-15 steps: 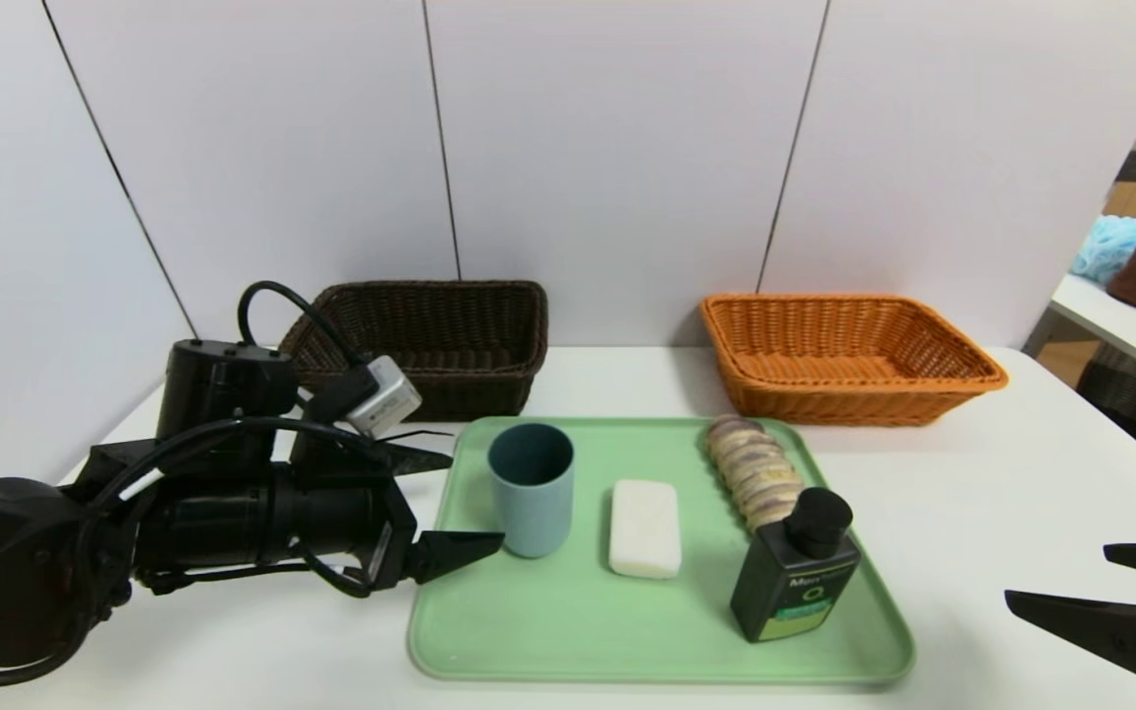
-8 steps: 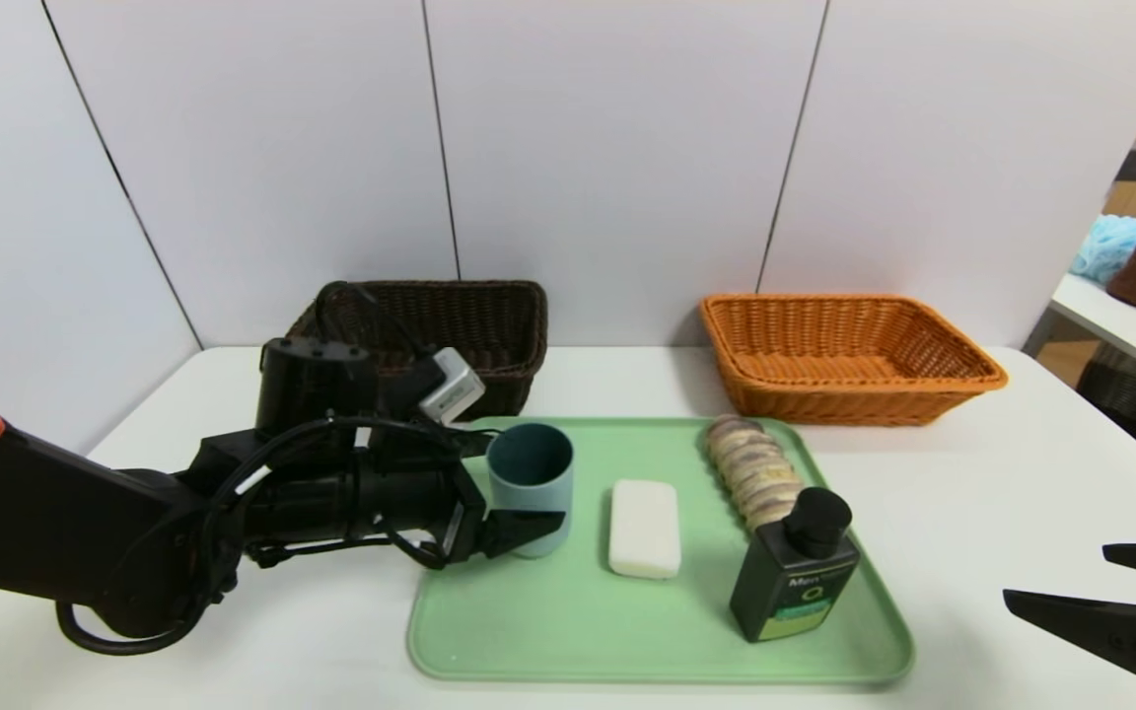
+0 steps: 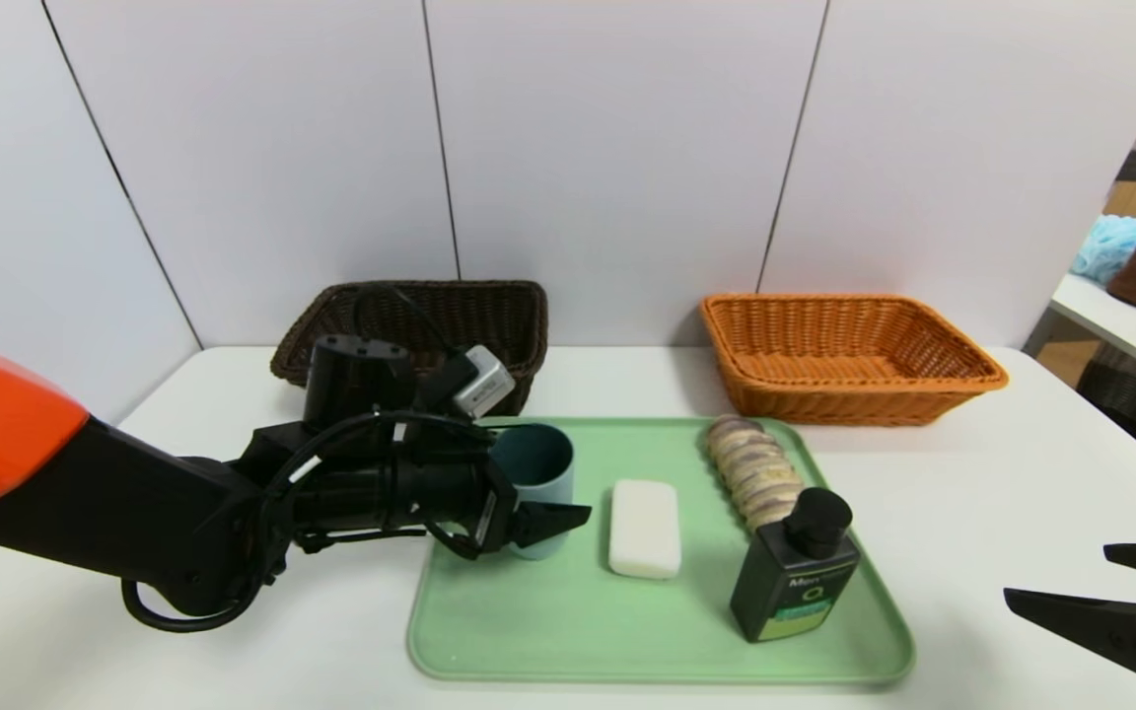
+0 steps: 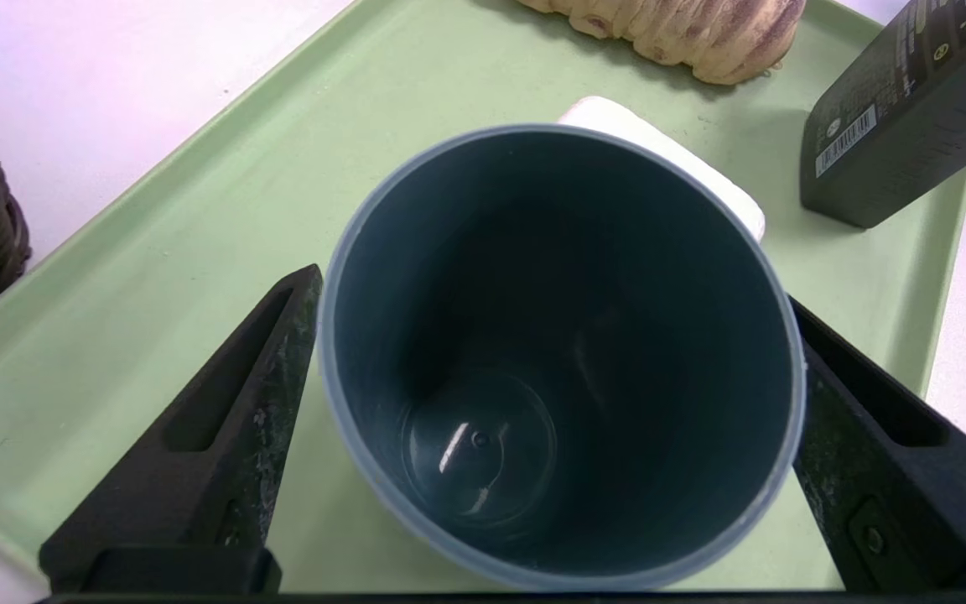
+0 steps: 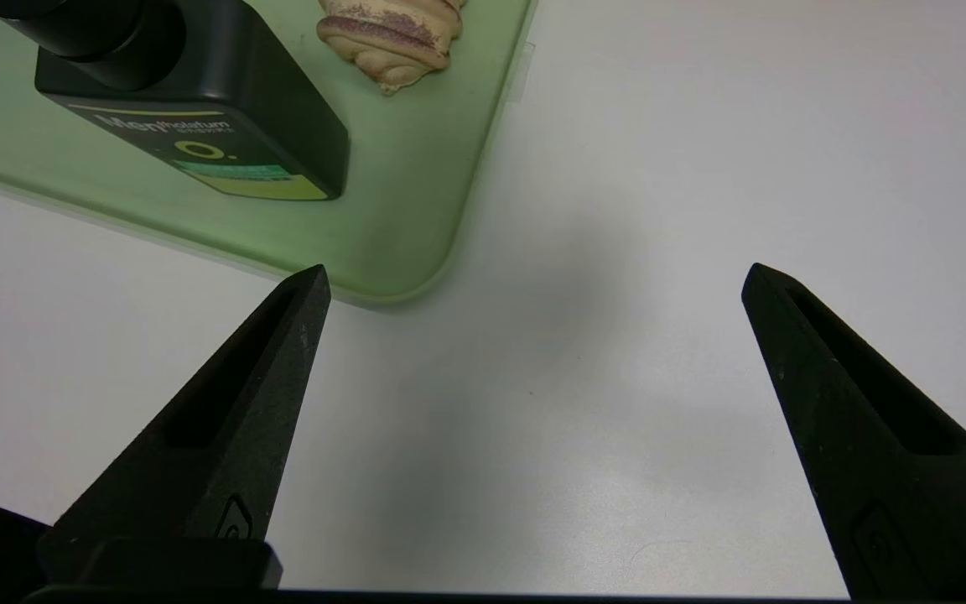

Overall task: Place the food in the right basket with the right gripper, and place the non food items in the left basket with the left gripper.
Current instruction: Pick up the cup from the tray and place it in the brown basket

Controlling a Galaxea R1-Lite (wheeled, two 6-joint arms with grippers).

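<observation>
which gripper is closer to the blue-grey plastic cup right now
Left. The left gripper straddles the blue-grey plastic cup, fingers open; the right gripper hangs open, off the tray's right side.

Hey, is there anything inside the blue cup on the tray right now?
No, the left wrist view looks straight into the blue cup and shows only its bare bottom.

The scene is bright and evenly lit from above. Shadows are soft: a pale one lies on the white table (image 5: pixel 584 352) in the right wrist view, and a short one falls beside the black pump bottle (image 3: pixel 795 577). A small glare spot shines inside the blue-grey cup (image 4: pixel 563 361). The head view bends slightly at its edges. The soap bar (image 3: pixel 644 528) looks a little overexposed.
</observation>
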